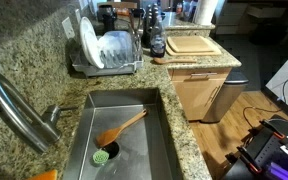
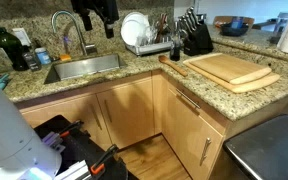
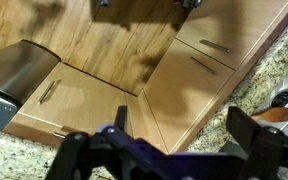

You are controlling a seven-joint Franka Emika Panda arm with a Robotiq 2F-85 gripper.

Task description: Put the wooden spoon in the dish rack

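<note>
The wooden spoon (image 1: 122, 124) lies diagonally on the floor of the steel sink (image 1: 84, 140), bowl end towards a green scrubber (image 1: 104, 155). In the exterior view from the front the sink wall hides it. The dish rack (image 1: 106, 66) is a chrome wire rack holding white plates. It stands on the granite counter behind the sink and shows in both exterior views (image 2: 146, 47). My gripper (image 2: 97, 20) hangs high above the floor in front of the cabinets, apart from the spoon. In the wrist view its dark fingers (image 3: 169, 150) stand wide apart with nothing between them, over cabinet fronts and the counter edge.
A curved faucet (image 2: 68, 28) rises at the sink's back. A wooden cutting board (image 2: 234, 68) and a knife block (image 2: 195, 36) stand beyond the rack. Bottles (image 2: 14, 48) stand beside the faucet. A steel bin (image 1: 227, 95) stands on the floor by the cabinets.
</note>
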